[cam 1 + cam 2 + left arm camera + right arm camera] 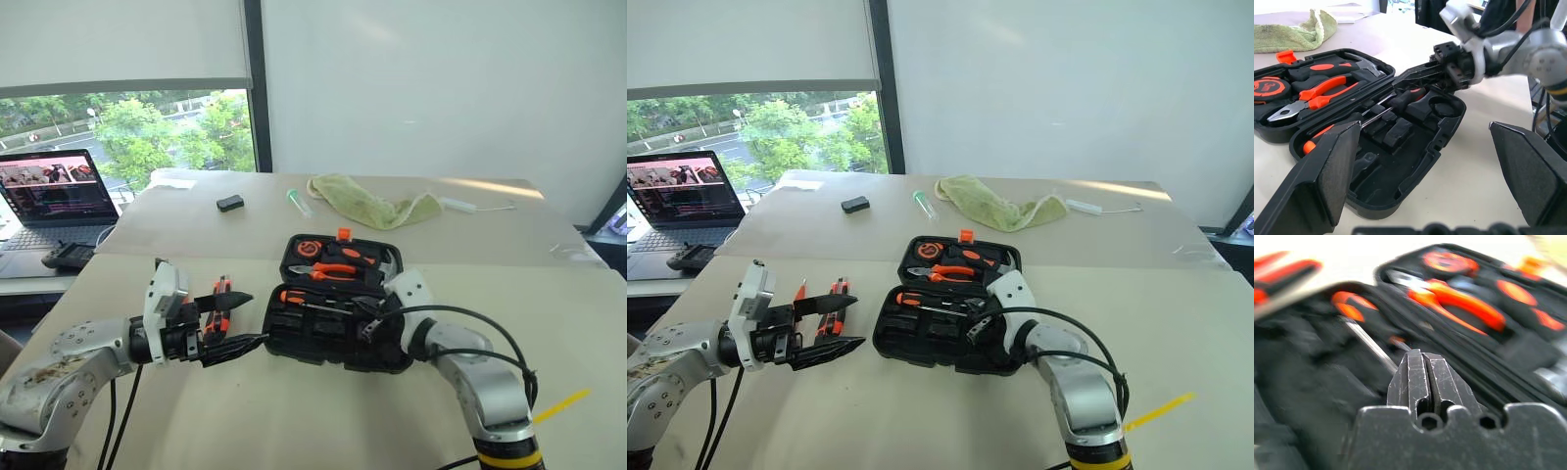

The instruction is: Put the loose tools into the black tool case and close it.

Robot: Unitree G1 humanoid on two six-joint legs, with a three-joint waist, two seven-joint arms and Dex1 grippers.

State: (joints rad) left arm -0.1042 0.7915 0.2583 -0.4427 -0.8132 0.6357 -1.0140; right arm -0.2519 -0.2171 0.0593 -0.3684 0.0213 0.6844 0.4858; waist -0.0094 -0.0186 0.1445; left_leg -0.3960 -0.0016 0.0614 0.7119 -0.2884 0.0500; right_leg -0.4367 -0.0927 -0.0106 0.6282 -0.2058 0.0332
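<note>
The black tool case lies open in the middle of the table. Its far half holds orange-handled pliers, a round tape measure and a hammer. In its near half lies a long screwdriver with an orange-and-black handle, and a second handle lies beside it. My right gripper is shut and empty over the near half's right end, its fingers pressed together. My left gripper hangs wide open left of the case. Behind it on the table lie a black-and-orange utility knife and a small orange screwdriver.
A green cloth, a small black box and a clear tube lie at the far side of the table. An open laptop and a dark handset sit on a lower desk at the left. Yellow tape marks the near right.
</note>
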